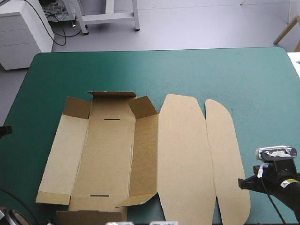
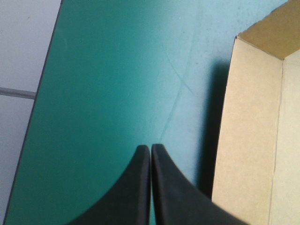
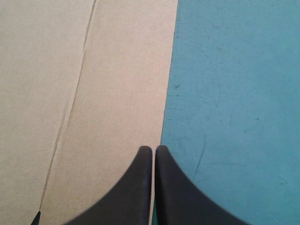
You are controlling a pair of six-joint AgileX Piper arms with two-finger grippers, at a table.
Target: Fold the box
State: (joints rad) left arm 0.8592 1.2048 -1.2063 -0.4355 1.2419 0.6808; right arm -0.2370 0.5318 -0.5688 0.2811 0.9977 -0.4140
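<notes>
Black fin-shaped fingers of the left claw (image 2: 150,147) are seen pressed together with nothing held. It is hung over the teal-green covered bench (image 2: 108,70), just beside the left edge of the box (image 1: 110,154), a cut sheet of brown board. Box is laid mid-bench, long axis running near to far.

Left side wall (image 1: 61,157) is leaned outward, only part raised. Far end wall (image 1: 111,95) is stood up, with corner flaps (image 1: 143,107) turned in. Right side wall (image 1: 145,154) is part raised. Near end flap (image 1: 91,216) is found at the near bench edge. Right of the tray, the broad lid panel (image 1: 183,159) and rounded tuck flap (image 1: 227,164) are laid flat.

Right claw (image 3: 153,149) is likewise closed and empty, tip poised over the tuck flap's outer edge where board meets cover.

Handling, judged:
- Board is expected to be light and stiff, bending only along scored creases and springing back if released.
- Sliding on the cover is likely.
- Hold is best taken at free edges: the left side wall's rim or the tuck flap's outer edge, with a finger slipped under first.
- Hard pinching is to be avoided, as dents are likely.
</notes>
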